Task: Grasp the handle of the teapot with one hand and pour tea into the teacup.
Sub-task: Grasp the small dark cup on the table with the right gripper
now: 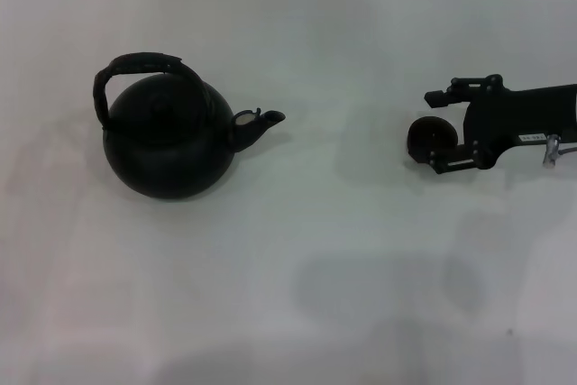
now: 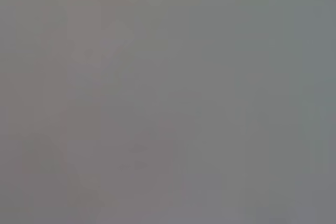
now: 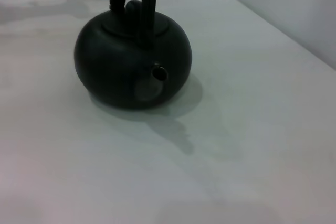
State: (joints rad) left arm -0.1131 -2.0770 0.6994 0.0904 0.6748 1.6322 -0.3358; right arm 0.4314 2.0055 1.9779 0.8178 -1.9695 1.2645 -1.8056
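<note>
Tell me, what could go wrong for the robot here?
1. The right gripper sits right at the teacup, so a clumsy move might knock over the tiny cup.
2. The teapot stands far from the cup, with its spout pointing that way. It must be carried across, and tea could slosh out.
3. The handle is thin, so a grip might slip. The left gripper is not in view.
</note>
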